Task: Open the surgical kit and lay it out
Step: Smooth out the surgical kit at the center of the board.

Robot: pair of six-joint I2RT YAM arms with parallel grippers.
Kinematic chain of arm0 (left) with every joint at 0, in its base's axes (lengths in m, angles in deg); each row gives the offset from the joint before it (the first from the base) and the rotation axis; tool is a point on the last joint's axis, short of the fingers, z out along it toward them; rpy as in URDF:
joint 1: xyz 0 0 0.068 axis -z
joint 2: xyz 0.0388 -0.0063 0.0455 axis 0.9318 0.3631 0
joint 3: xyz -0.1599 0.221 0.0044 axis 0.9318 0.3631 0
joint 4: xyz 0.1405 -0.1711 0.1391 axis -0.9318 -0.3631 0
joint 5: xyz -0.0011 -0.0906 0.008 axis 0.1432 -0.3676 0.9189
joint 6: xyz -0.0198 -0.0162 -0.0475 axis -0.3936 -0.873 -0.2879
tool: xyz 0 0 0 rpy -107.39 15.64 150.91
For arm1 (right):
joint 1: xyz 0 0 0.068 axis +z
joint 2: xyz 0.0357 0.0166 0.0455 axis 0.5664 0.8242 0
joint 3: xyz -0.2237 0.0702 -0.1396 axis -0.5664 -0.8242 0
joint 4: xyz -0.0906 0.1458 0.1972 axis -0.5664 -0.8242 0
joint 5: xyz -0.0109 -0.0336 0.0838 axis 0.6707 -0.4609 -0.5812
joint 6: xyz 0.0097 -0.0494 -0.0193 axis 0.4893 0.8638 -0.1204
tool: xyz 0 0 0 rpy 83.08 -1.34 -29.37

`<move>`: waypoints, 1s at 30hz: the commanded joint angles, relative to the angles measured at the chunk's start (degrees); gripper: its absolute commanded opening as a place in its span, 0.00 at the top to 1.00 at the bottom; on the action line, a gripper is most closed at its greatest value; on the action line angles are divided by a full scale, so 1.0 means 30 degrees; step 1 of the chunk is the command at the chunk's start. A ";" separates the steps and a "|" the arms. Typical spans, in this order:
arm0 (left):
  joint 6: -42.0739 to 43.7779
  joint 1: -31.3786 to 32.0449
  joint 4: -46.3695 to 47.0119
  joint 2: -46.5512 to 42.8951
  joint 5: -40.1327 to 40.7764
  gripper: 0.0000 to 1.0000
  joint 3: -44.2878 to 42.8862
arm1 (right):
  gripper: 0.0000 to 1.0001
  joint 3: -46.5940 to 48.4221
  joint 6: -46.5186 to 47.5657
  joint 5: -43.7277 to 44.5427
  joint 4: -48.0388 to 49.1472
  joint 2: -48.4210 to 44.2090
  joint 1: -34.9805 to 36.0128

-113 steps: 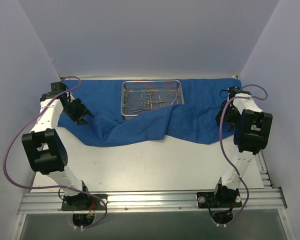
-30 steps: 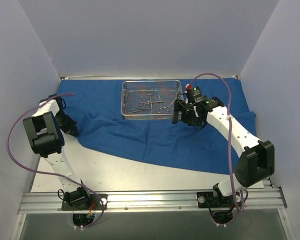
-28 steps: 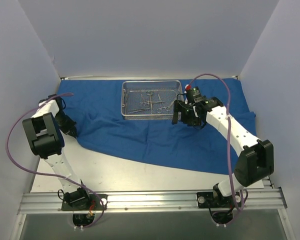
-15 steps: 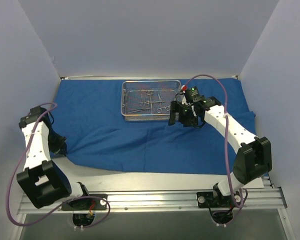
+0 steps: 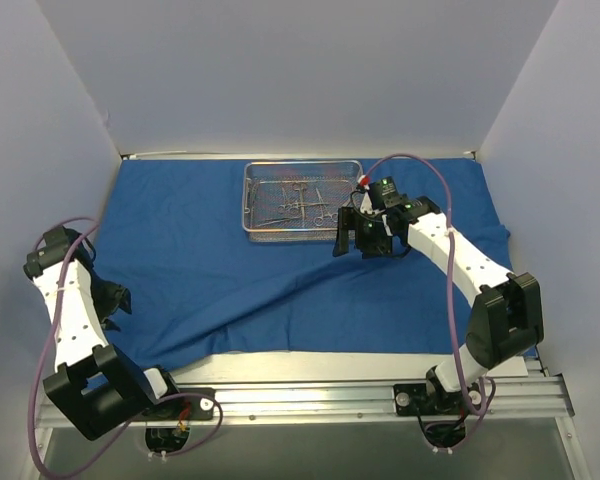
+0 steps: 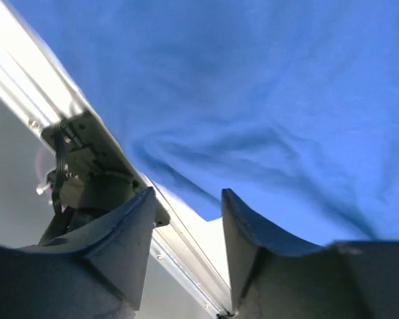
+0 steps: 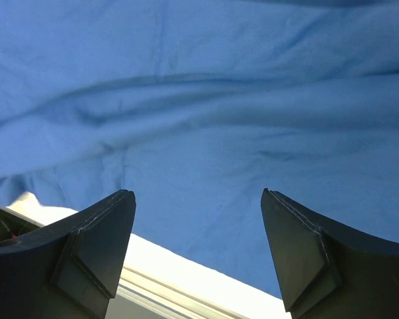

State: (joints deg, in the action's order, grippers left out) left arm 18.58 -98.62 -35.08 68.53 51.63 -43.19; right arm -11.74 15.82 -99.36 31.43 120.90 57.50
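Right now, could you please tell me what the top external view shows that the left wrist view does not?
Only the top external view shows the shallow silver wire-mesh tray, the thin silver ring-handled instruments inside it, and the right claw beside the tray's near right corner. Only the left wrist view shows the left claw up close, its dark fingers apart with nothing between them. Both show the large royal-blue cloth wrap and the aluminium rail at the near edge.
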 commanded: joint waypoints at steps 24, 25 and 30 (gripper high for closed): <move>0.3970 0.8505 0.5788 1.6413 -0.0367 0.98 -1.3227 | 1.00 -0.1830 -0.1459 0.1064 -0.0414 0.2534 -1.0129; 0.3971 0.8593 0.5936 1.6618 -0.0573 0.98 -1.3198 | 1.00 -0.1979 -0.1578 0.1092 -0.0385 0.2534 -1.0129; 0.4263 0.8740 0.6525 1.8025 -0.1658 0.98 -1.3633 | 1.00 -0.2976 -0.1347 0.1148 0.0465 0.3994 -1.0129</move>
State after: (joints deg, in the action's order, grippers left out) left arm 29.55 -72.83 -18.45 120.55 49.24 -80.59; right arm -19.65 12.08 -95.93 31.89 130.06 27.12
